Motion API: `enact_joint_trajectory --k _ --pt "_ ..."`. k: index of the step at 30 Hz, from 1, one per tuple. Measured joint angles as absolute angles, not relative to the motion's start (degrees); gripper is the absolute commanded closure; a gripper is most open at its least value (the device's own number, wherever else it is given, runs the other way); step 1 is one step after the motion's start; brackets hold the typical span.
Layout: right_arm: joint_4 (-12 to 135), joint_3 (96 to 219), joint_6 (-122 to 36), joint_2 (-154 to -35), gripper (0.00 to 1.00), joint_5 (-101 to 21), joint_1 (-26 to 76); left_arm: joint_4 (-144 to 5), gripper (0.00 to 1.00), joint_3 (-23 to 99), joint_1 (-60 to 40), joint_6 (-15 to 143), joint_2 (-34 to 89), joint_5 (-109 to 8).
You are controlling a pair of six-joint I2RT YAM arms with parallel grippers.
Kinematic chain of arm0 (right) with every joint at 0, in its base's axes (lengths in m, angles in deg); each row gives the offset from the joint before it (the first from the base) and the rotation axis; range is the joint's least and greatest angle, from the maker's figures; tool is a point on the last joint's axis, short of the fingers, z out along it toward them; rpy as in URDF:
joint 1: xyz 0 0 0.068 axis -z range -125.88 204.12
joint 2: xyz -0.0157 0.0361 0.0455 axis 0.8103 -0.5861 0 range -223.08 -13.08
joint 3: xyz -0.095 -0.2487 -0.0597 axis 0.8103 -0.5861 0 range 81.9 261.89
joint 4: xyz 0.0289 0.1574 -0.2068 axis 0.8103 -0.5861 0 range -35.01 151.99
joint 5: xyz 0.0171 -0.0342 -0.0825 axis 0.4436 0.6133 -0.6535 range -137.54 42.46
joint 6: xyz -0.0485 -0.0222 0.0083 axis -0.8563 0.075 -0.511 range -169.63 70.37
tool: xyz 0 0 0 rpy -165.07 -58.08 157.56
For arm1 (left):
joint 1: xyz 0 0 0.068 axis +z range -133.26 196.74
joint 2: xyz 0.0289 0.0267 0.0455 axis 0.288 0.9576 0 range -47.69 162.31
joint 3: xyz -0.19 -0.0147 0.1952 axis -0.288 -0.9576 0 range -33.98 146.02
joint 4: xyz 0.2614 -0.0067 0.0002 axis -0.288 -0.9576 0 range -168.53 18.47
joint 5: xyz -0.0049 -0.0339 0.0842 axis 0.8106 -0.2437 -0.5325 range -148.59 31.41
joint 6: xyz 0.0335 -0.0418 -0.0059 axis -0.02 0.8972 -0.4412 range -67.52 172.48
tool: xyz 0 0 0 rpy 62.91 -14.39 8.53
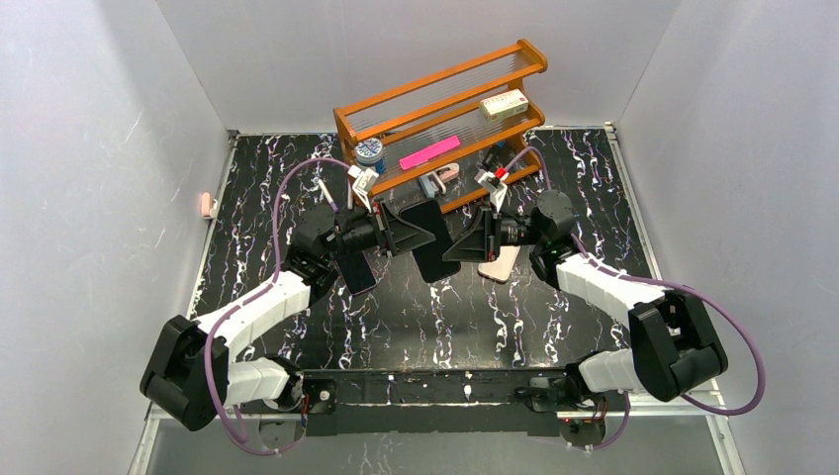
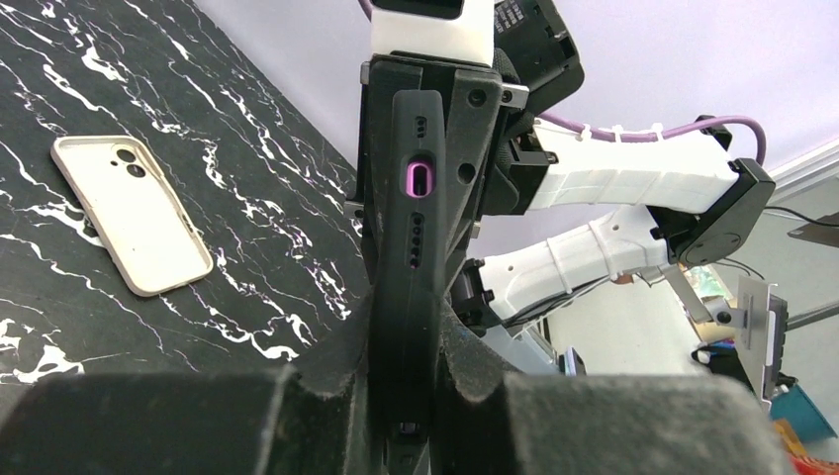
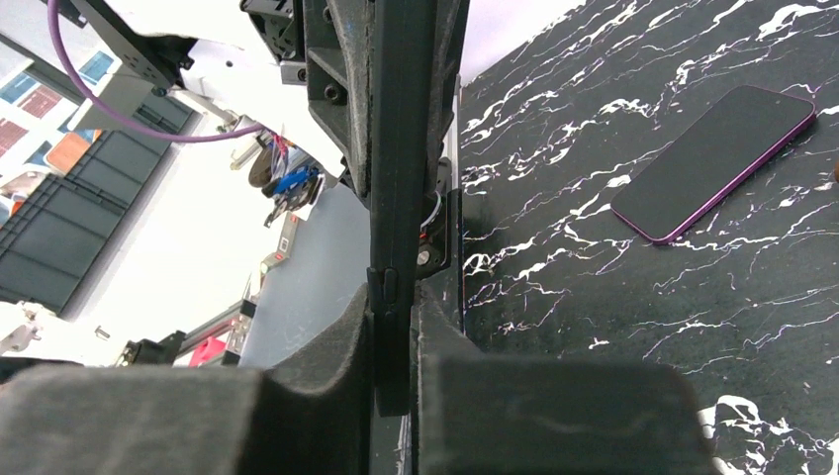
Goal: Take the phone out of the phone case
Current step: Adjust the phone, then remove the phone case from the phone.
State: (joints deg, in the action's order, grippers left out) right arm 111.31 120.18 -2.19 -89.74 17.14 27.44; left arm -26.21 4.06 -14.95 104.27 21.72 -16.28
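A phone in a black phone case (image 1: 432, 242) is held flat above the middle of the table, between both arms. My left gripper (image 2: 408, 341) is shut on one long side of the case (image 2: 420, 228). Its bottom edge faces that camera, and a purple rim shows round the charging port (image 2: 420, 180). My right gripper (image 3: 396, 317) is shut on the opposite long side of the case (image 3: 401, 148), seen edge-on. In the top view the left gripper (image 1: 404, 237) and right gripper (image 1: 463, 243) face each other across the case.
A bare purple phone (image 3: 712, 163) (image 1: 356, 269) lies flat on the table under the left arm. An empty beige case (image 2: 134, 213) lies under the right arm (image 1: 500, 265). An orange wooden rack (image 1: 445, 109) with small items stands at the back.
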Motion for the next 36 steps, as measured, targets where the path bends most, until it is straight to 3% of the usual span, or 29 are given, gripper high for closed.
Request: enact_joint_trajectory --k 7,12,20,36 --pt "108.5 120.3 -4.7 -88.7 0.37 11.1 27.4 -27.2 1.00 2.2 -15.2 107.8 19.8 -24.1" --pt "110.6 114.0 -2.9 -83.9 0.25 2.9 27.3 -28.4 1.00 0.7 -15.4 111.8 17.9 -33.5" --pt "119.3 105.9 2.2 -82.5 0.23 -6.3 24.1 -28.4 1.00 -0.1 -15.4 117.8 17.3 -43.8" --pt "133.1 108.4 5.8 -91.0 0.35 -12.3 17.1 -26.9 1.00 -2.6 -15.5 124.8 14.2 -51.0"
